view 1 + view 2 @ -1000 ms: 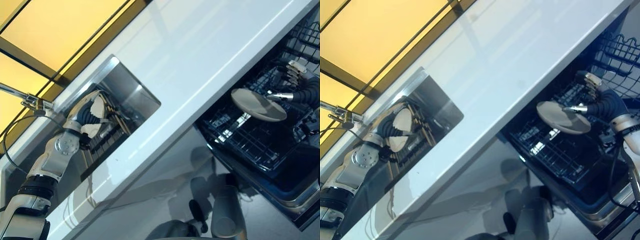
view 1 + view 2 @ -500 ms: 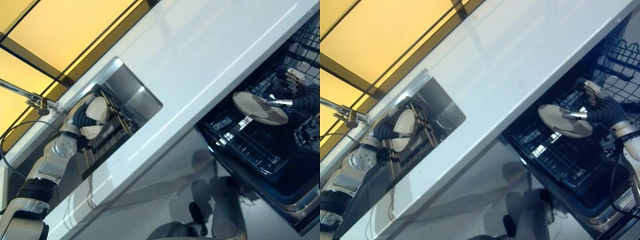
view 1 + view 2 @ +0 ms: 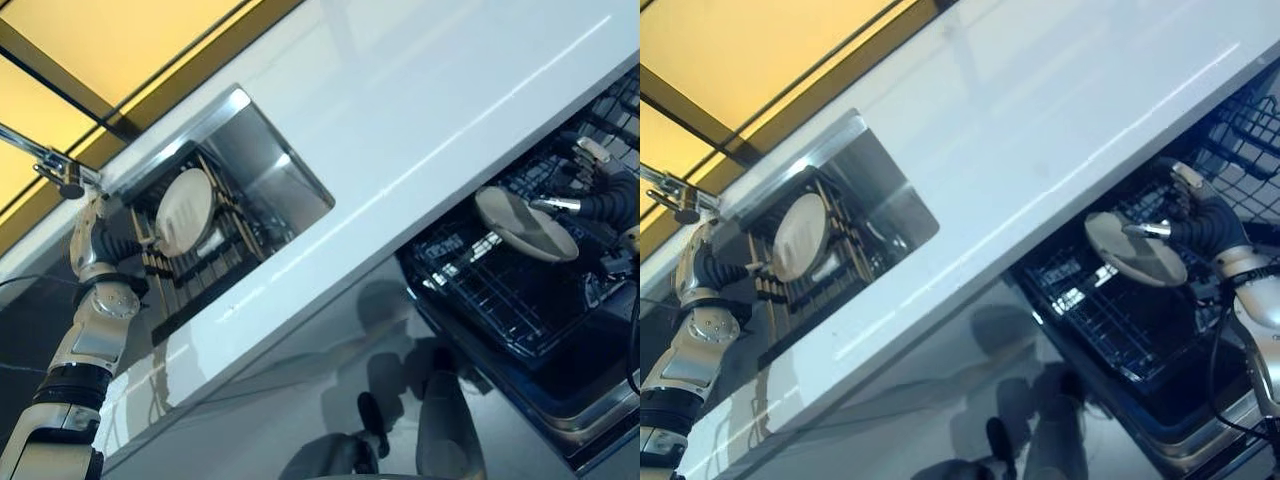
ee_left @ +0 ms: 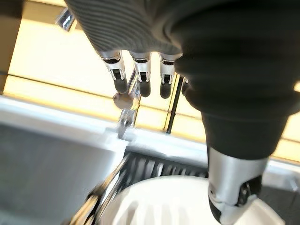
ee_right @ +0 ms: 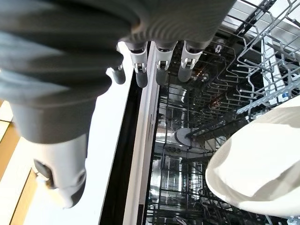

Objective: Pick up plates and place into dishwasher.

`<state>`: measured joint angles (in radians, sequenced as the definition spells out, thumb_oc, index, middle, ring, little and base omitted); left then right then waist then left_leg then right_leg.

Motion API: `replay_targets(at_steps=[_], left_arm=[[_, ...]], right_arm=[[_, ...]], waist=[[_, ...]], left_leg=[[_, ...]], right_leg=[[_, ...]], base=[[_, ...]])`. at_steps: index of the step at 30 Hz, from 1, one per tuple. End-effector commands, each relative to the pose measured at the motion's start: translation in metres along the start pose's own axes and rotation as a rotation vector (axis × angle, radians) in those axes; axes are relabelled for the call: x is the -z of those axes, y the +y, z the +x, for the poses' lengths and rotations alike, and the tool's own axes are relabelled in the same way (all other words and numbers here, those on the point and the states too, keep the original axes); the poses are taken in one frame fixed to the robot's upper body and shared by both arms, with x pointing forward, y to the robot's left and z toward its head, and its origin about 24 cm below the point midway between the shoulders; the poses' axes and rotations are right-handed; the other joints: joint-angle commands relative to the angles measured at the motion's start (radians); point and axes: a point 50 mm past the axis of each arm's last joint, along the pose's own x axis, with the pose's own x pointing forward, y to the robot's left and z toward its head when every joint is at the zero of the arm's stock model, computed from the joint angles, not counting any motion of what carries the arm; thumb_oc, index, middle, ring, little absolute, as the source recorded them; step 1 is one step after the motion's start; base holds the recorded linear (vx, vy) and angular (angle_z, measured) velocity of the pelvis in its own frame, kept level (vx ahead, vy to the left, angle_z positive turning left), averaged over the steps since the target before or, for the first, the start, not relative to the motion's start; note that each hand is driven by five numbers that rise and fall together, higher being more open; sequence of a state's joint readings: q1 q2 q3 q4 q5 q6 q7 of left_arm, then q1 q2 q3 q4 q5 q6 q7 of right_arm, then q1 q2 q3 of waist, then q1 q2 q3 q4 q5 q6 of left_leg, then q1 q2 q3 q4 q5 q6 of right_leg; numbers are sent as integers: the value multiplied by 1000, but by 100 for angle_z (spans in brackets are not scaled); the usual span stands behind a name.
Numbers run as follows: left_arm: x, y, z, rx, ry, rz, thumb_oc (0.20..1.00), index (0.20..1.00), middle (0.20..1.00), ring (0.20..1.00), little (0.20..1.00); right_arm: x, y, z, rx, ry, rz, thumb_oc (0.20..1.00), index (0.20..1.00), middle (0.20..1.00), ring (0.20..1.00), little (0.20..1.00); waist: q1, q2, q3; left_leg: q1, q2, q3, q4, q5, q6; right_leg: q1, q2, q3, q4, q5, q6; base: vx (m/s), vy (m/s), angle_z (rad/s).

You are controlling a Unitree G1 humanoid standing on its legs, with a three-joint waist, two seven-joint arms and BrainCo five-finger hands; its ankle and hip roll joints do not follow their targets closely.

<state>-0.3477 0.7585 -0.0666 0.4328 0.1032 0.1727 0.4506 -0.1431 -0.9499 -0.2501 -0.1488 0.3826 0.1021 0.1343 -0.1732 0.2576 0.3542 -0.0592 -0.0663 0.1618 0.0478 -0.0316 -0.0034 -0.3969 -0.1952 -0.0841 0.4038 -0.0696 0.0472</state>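
Plates, two in number. One white plate [image 3: 526, 224] rests tilted in the dark wire rack [image 3: 480, 290] of the open dishwasher [image 3: 1200, 420], not held by the open right hand [image 3: 1196, 222]; the thumb is clear of the rim while the remaining fingers [image 5: 159, 70] reach straight out past it. A second plate [image 3: 184, 210], pale, stands on edge among the slats of a drying rack [image 3: 195, 270] inside the steel sink [image 3: 260, 165]. Left hand [image 3: 95, 225] is just beside this plate at the sink's far end, below the faucet [image 3: 60, 172]; its fingers [image 4: 140, 77] are straight and apart, thumb [image 4: 232, 197] by the plate's rim, holding nothing. White surface [image 3: 420, 110] runs between sink and dishwasher.
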Motion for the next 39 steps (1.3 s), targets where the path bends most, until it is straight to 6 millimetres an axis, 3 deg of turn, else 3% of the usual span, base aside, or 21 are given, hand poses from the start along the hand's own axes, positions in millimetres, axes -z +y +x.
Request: replay_targets(at_steps=[1, 10, 21, 28, 33, 39], left_arm=[[-25, 29, 22, -100, -55, -20, 1000, 1000, 1000, 1000, 1000], [-42, 20, 28, 1, -89, -90, 1000, 1000, 1000, 1000, 1000], [-44, 5, 23, 171, -78, -235, 1000, 1000, 1000, 1000, 1000], [-31, 8, 25, 99, -26, -182, 1000, 1000, 1000, 1000, 1000], [-13, 21, 28, -68, 101, -101, 1000, 1000, 1000, 1000, 1000], [-5, 19, 33, -122, 232, -117, 1000, 1000, 1000, 1000, 1000]], right_arm=[[-31, 3, 11, 36, -158, 8, 1000, 1000, 1000, 1000, 1000], [-36, 13, 17, 50, -194, 18, 1000, 1000, 1000, 1000, 1000], [-38, 12, 18, 31, -189, -12, 1000, 1000, 1000, 1000, 1000], [-39, 10, 18, 21, -182, -27, 1000, 1000, 1000, 1000, 1000], [-37, 10, 18, 23, -173, -19, 1000, 1000, 1000, 1000, 1000], [-39, 13, 23, 11, -169, -11, 1000, 1000, 1000, 1000, 1000]], waist=[[7, -79, 15], [-2, -83, 60], [-13, -53, 68], [-19, -49, 75], [-17, -59, 76], [-22, -71, 75]], left_leg=[[-116, -20, 14, 111, -20, -14], [-164, -21, 22, 118, -9, -13], [-149, -25, 32, 116, -4, -17], [-153, -24, 38, 117, -1, -20], [-164, -24, 34, 116, 6, -22], [-177, -21, 33, 121, 12, -24]], right_leg=[[98, 4, 35, -181, 29, 50], [44, 13, 41, -174, 45, 49], [51, 5, 48, -173, 44, 47], [42, 2, 49, -171, 47, 45], [30, 6, 48, -169, 49, 41], [15, 9, 49, -159, 50, 38]], base=[[-54, -28, -7], [-45, -20, -11], [11, 23, 0], [3, 18, -2], [-3, 4, -5], [0, 0, 0]])
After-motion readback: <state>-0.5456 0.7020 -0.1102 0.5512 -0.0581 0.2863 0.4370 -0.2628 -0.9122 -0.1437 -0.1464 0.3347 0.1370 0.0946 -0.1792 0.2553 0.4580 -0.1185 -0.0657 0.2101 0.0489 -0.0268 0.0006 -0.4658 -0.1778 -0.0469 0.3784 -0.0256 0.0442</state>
